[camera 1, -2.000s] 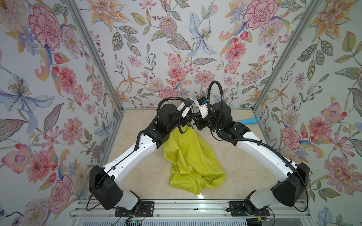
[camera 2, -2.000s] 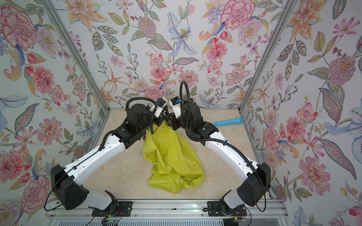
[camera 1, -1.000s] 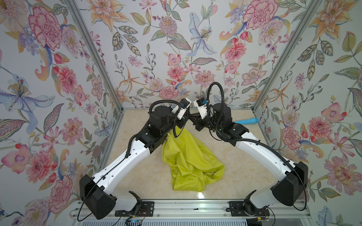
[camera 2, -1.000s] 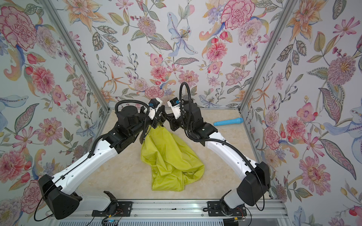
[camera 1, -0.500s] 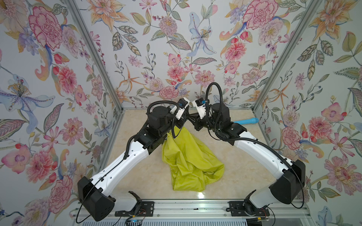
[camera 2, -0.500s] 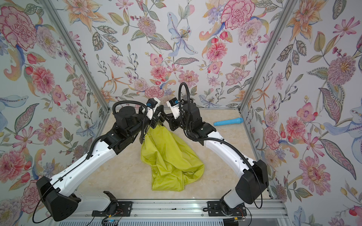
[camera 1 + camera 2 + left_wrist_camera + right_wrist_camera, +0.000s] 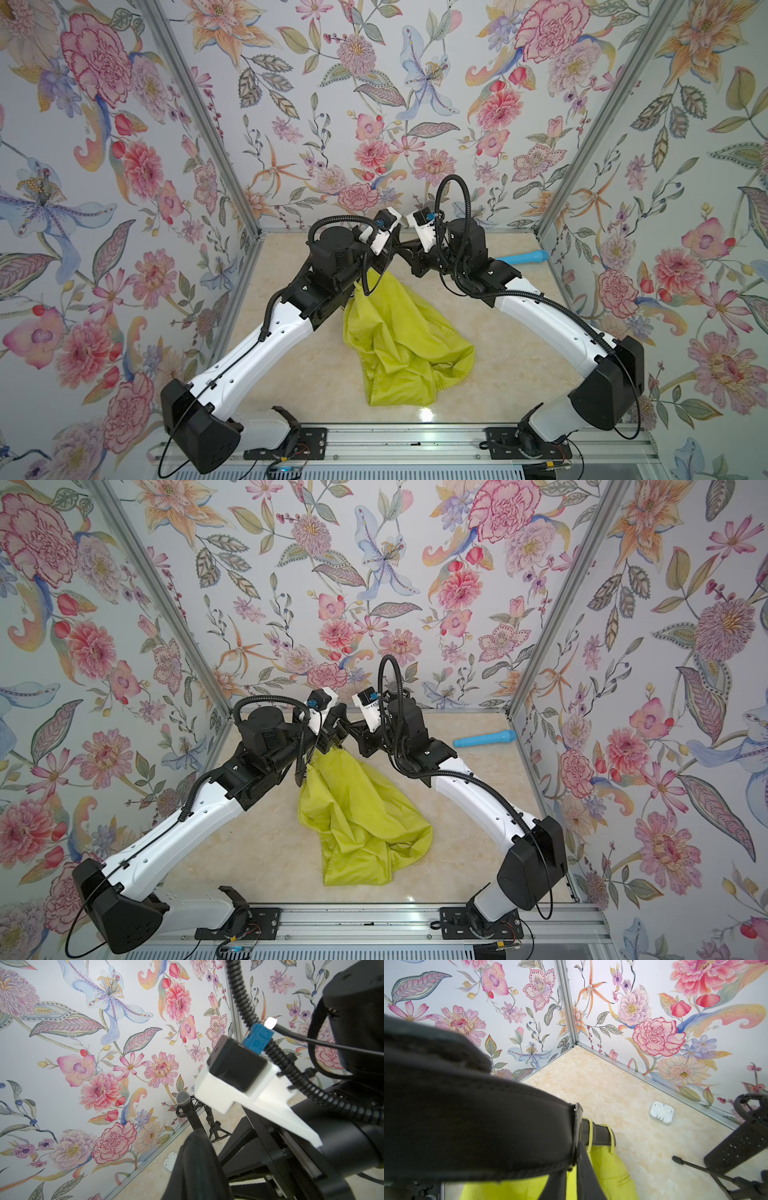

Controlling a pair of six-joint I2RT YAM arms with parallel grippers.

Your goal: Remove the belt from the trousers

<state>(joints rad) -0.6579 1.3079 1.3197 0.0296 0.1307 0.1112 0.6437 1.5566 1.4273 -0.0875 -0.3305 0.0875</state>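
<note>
1. Because the belt (image 7: 488,1126) ran through the loops (image 7: 589,1134), the trousers (image 7: 399,332) hung by the waist above the table (image 7: 291,374), with the legs heaped on it.
2. Both grippers met just beside each other over the table's far side, probably so that one could anchor while the other pulled.
3. The right gripper (image 7: 405,255) was closed, apparently on the belt, which filled its wrist view.
4. The left gripper (image 7: 388,253) was closed tight, and what it pinched was hidden.
5. The belt had not yet left the loops.
</note>
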